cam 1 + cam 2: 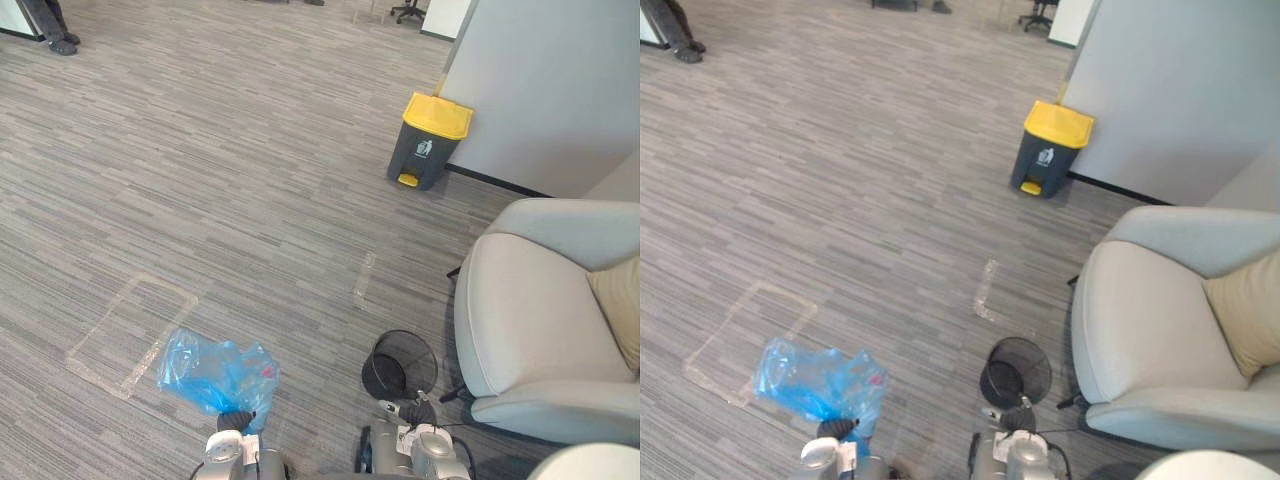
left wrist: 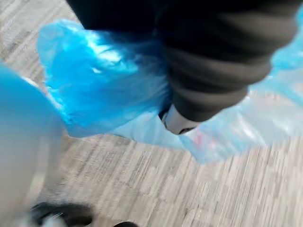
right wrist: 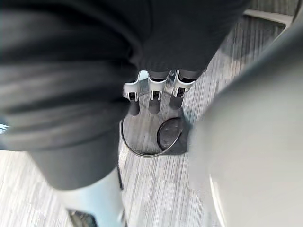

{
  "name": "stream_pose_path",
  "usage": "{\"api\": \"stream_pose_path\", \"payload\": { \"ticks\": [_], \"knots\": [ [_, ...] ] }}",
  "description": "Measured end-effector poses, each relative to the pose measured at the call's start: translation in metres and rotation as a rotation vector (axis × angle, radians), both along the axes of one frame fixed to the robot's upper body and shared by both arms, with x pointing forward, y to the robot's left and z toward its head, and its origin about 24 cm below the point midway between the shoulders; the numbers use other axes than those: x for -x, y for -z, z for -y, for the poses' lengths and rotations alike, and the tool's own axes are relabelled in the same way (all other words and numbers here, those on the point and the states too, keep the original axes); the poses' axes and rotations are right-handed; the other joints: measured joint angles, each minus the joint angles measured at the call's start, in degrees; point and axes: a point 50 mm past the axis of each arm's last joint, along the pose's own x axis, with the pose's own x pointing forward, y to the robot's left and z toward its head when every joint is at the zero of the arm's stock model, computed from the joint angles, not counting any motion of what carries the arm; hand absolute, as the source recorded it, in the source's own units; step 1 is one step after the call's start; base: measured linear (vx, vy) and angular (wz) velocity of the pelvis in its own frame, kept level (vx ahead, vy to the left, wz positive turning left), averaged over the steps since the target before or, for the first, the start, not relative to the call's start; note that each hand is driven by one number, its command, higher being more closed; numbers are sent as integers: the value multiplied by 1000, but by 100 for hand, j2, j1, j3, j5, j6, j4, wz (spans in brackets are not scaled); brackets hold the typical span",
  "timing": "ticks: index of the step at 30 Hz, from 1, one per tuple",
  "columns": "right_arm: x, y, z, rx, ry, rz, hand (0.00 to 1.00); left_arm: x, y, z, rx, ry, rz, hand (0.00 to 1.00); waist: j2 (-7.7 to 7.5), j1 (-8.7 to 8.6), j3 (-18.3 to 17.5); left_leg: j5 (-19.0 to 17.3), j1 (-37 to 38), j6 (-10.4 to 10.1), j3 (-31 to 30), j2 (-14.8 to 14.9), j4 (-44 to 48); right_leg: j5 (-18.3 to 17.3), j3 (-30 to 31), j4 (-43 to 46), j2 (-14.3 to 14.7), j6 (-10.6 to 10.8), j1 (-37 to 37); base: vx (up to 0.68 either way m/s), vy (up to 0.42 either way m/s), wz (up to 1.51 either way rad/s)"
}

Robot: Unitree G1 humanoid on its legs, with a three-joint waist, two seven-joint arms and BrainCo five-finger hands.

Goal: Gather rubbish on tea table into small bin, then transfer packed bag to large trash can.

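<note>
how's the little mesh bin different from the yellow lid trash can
The small mesh bin is round, black see-through wire and open-topped; the large trash can is boxy, solid dark grey, with its yellow lid shut. The small mesh bin stands close, beside the armchair; the large trash can stands farther off, against the wall. Both stand upright on the carpet.

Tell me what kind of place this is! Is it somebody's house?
Probably an office lounge, not a house. There is grey striped carpet, a wheeled desk chair far at the back, a pale armchair, and a bin with a yellow lid by a plain partition wall.
</note>
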Motion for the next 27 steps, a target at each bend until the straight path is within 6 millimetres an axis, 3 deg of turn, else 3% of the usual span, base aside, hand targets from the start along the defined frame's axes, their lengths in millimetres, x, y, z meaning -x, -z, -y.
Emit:
{"api": "stream_pose_path", "payload": {
  "ticks": [1,2,4,5,7,8,10,13,15,16,17,18,21,24,25,27],
  "knots": [
    [3,1,3,0,17,-6,0,-2,0,4,11,4,1,100,26,-39,-18,-93,278,-64,-217,6,-172,192,-39,18,23,-432,120,576,-166,70],
    [1,-1,12,18,41,6,0,-3,1,11,30,5,1,100,255,-39,-92,-26,465,-171,-333,153,-327,-26,-316,43,52,-453,262,586,-161,77],
    [0,-3,19,39,38,10,0,-9,-1,21,55,11,17,100,431,-86,-128,170,285,-401,-523,315,75,-203,-616,16,92,-613,459,599,-170,73],
    [2,-2,17,32,38,4,0,-11,-2,26,67,11,24,100,463,-96,-124,518,122,-567,-576,387,680,-241,-788,-62,107,-678,785,699,-212,74],
    [4,0,13,25,28,-5,0,-11,-2,30,78,20,24,100,419,-113,-101,1448,-148,-629,-351,419,1840,-215,-759,-27,94,-715,1218,520,-130,39],
    [4,1,10,20,18,-11,0,-7,0,28,77,7,16,100,396,-78,-96,1379,-483,-530,36,624,2643,-215,-703,-491,210,-715,1756,472,-38,-11],
    [1,2,5,7,12,-17,0,-9,-4,24,73,-17,40,100,386,14,-116,978,-924,-377,570,788,3032,-214,-502,-1089,334,-716,2306,466,16,-36],
    [-22,-8,-3,-8,5,39,0,-15,-8,23,71,-17,69,100,320,48,-36,541,-1815,-52,1019,696,2433,-215,-89,-1445,289,-718,2699,410,120,-40],
    [-27,-10,-4,-11,11,51,0,-16,-8,24,71,-14,71,100,334,84,47,826,-1958,43,943,570,1281,-256,53,-1292,199,-642,2883,335,201,-64],
    [-23,-9,-3,-6,19,44,0,-10,-6,26,77,-20,56,100,429,181,24,2047,-1850,-73,545,640,13,-431,247,-1078,247,-281,2943,429,282,-85],
    [-17,-5,-3,-3,8,18,0,-17,-9,18,62,-41,78,100,223,254,-19,1945,-1853,-84,689,505,318,-619,488,-1061,58,-76,2972,432,275,-89],
    [-18,-6,-4,-6,11,21,0,-25,-13,15,58,-52,102,100,107,256,-92,1836,-1849,-58,751,468,336,-553,595,-1121,0,-66,2925,396,253,-53],
    [-23,-8,-1,-4,28,38,0,-33,-16,17,59,-39,119,100,88,265,-91,1662,-1724,57,1090,469,373,-271,870,-1021,-114,-27,2810,217,185,-57],
    [-22,-7,-2,-6,24,30,0,-21,-9,15,58,-46,72,100,141,292,-42,1275,-1146,7,1549,471,39,2,1068,300,-308,240,2191,120,138,-99],
    [-15,-5,0,-3,31,13,0,-12,-5,14,50,-38,43,100,173,276,-16,1139,-834,-23,1698,468,-101,182,1016,1173,-422,311,1788,127,50,-60],
    [3,3,1,-6,42,-42,0,-11,-4,13,35,-40,34,100,196,225,-2,1103,-463,-91,1789,470,-424,-102,601,1690,-508,204,1237,168,3,-45]
  ]
}}
